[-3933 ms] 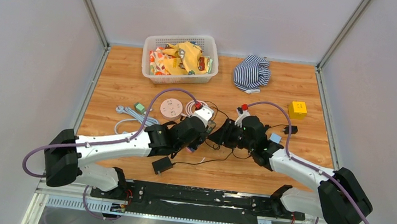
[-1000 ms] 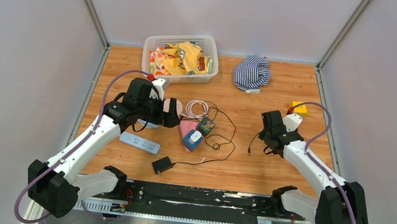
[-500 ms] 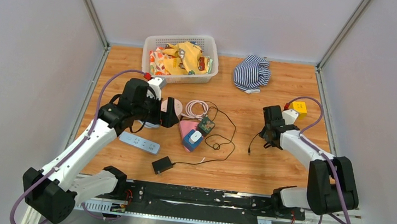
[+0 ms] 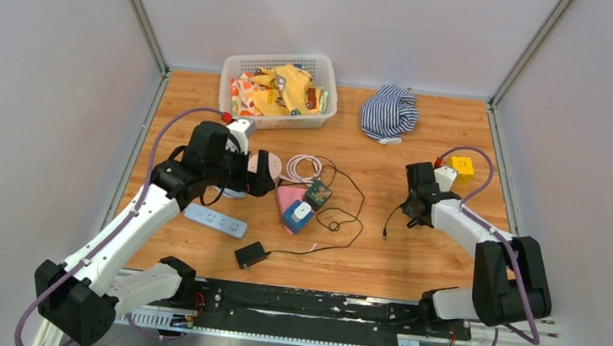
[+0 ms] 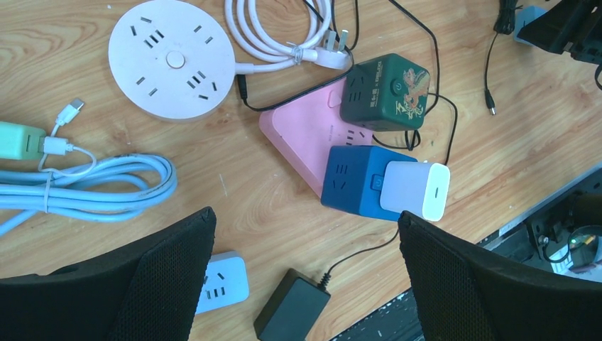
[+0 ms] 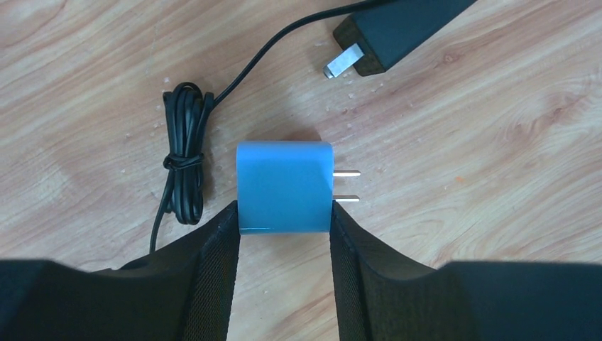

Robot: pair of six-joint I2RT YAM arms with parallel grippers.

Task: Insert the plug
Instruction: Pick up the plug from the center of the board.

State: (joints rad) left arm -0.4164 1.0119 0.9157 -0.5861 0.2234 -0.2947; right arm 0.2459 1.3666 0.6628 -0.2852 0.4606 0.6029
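Pinching the blue charger plug [image 6: 284, 185] from both flat sides, the right gripper [image 6: 284, 214] has its black mesh pads [image 6: 220, 256] pressed against the body, so it is clamped on the plug. The plug lies flat on the wooden table [image 6: 483, 142].

Its two metal prongs [image 6: 346, 186] stick out sideways, clear of the pads. The pads cover only the near part of the side faces, and the far part of the body is bare.

It looks like a small hard plastic block: probably light, stiff and smooth-skinned. A shallow pinch could therefore let it swivel or slide back when pushed into a socket. Taking hold deeper along the flat sides, with the prongs left free, seems the safer hold. The prongs are thin and would likely bend if they strike off-line.

A coiled black cord [image 6: 184, 163] lies just beside the plug, on the face opposite the prongs. A black adapter [image 6: 397, 28] sits near it, beyond the prong side.

Well apart from the plug, toward the robot's left, the left gripper [image 5: 305, 227] hangs wide open and holds nothing. It is above a blue cube socket [image 5: 351, 177] that already carries a white charger [image 5: 415, 188], a pink power strip [image 5: 298, 131], a green cube socket [image 5: 383, 92] and a round white socket [image 5: 170, 57].
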